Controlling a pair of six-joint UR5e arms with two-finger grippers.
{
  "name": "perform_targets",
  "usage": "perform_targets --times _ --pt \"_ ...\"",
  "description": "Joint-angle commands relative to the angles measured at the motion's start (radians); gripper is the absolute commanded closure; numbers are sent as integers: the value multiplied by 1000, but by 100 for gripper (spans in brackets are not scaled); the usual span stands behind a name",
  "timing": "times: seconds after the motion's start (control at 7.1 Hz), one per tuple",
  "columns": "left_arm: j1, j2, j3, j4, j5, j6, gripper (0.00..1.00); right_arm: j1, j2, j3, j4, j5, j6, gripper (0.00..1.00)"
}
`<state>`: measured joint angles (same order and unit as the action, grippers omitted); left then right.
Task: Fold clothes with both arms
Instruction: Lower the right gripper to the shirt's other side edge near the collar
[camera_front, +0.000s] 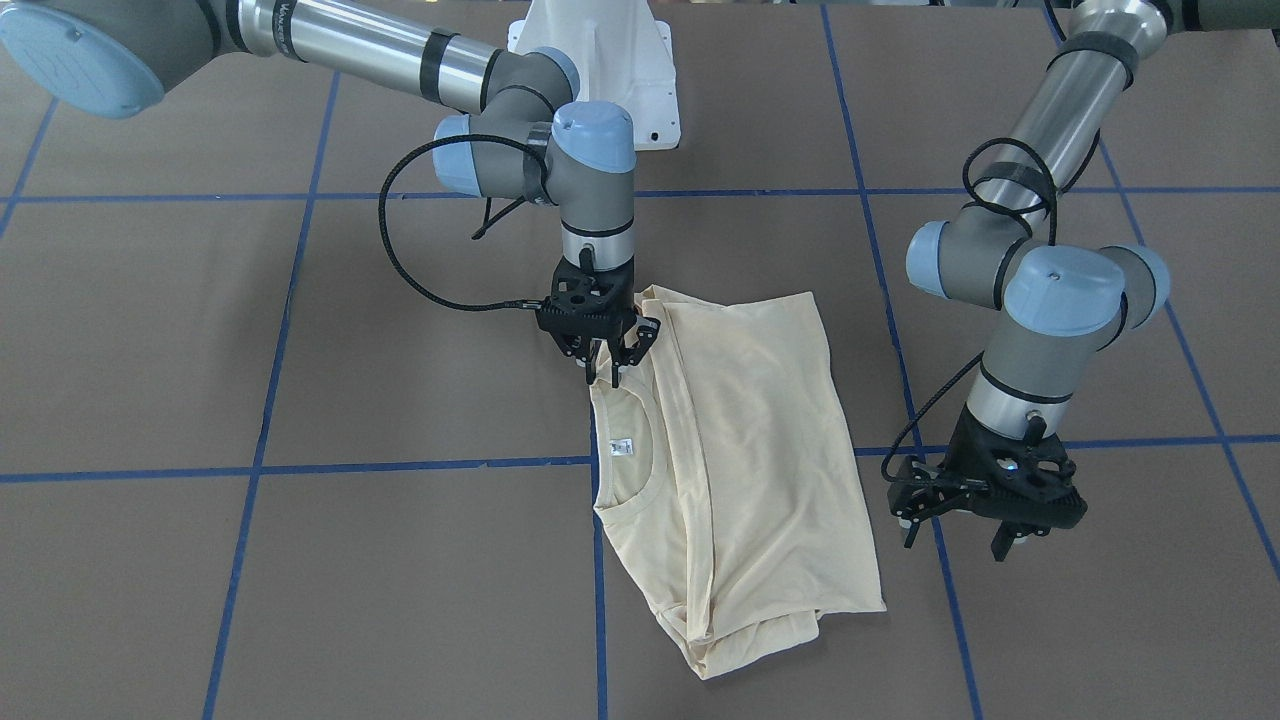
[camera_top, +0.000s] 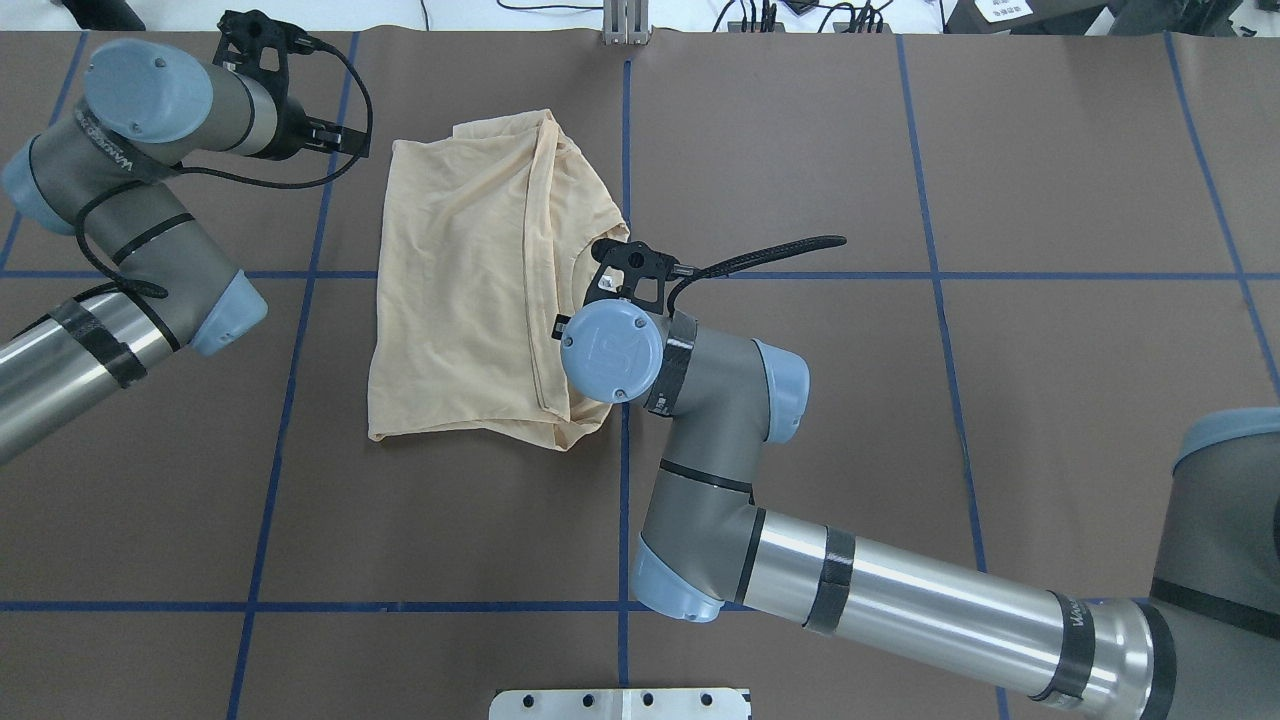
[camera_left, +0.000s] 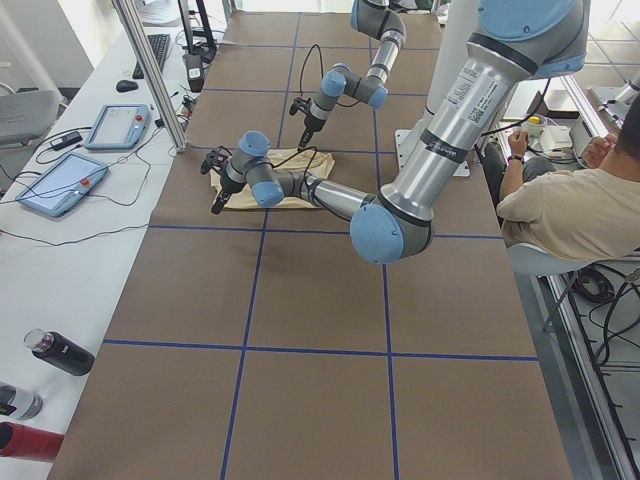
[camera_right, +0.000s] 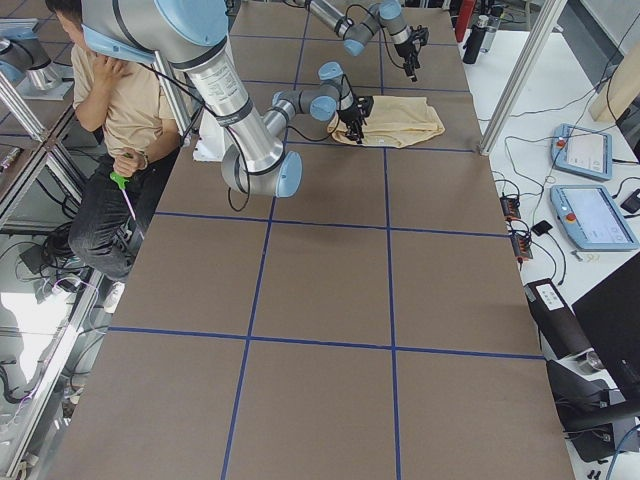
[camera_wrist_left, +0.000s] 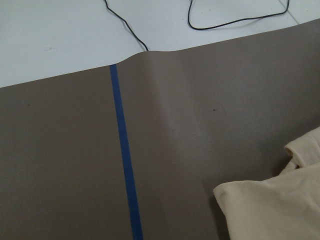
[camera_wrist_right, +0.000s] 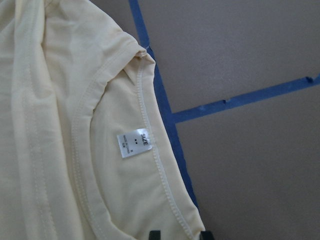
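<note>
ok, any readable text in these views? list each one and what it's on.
"SIZE": on the white neck label of the T-shirt; the finer lines beside it are too small to read.
Lettering on the left arm and on the right arm: too small and skewed to read.
Screens of the teach pendants: too small to read.
No print shows on the shirt as it lies.

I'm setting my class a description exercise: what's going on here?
A two-armed robot is folding a cream T-shirt on the table. It lies partly folded, neck label showing. The right gripper sits at the shirt's collar edge, jaws slightly apart. The left gripper hangs open and empty over bare table beside the shirt.
</note>
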<state>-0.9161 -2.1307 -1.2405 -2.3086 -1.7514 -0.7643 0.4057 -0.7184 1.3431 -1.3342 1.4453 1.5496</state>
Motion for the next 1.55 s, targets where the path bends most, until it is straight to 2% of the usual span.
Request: perform_targets --times 0.0,0.14,0.42,0.56,0.85,1.13,1.27,1.41 --pt "0 0 -7 0 0 -1 0 -1 -21 16 4 3 -49 100" --pt "0 0 -7 0 0 -18 0 1 -88 69 30 9 -52 100" --pt "2 0 -10 0 0 -30 0 1 -266 280 27 14 -80 100" --pt "2 0 -14 0 0 -30 0 -17 -318 336 26 1 -74 100" --pt "2 0 -14 0 0 -32 0 -92 -364 399 23 -52 -65 100" --pt "2 0 -16 0 0 -32 0 -111 -386 418 23 -65 -65 100" --pt "2 0 -16 0 0 -32 0 -113 -380 415 23 -65 -78 1" --pt "2 0 -16 0 0 -32 0 -84 -359 404 17 -57 -95 0"
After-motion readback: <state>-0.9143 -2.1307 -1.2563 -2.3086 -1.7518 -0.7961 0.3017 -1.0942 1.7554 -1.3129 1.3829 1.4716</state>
